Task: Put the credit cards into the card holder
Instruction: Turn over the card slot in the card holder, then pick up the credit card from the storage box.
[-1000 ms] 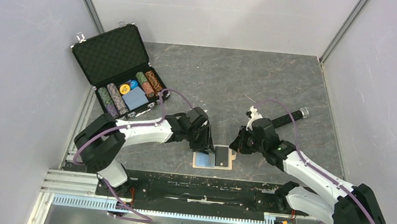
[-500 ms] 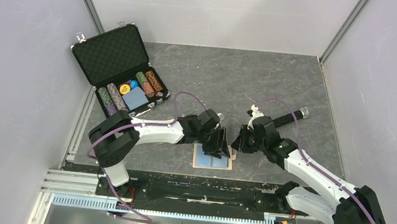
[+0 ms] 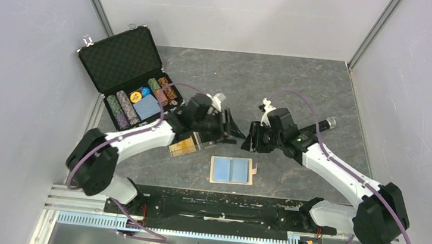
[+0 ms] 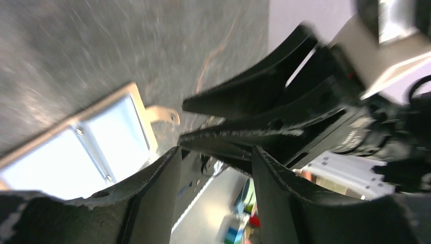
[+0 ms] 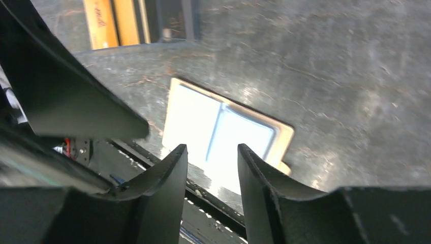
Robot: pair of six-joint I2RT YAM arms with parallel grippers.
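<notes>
my left gripper (image 4: 214, 152) has its fingers spread with nothing between them. the right gripper (image 5: 211, 147) shows a narrower gap, also empty. the left wrist view is smeared with blur, and the orange-gold card (image 3: 182, 148) is partly hidden under my left arm. the card holder (image 3: 231, 170) lies open and flat on the table (image 3: 300, 88), just nearer than both grippers. its long axis runs left-right, the snap tab (image 3: 253, 168) points right, the rim is tan and the pockets light blue.

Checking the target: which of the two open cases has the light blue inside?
The tan card holder, lying flat open at the near edge; the black poker-chip case at far left is lined with dark foam.
</notes>
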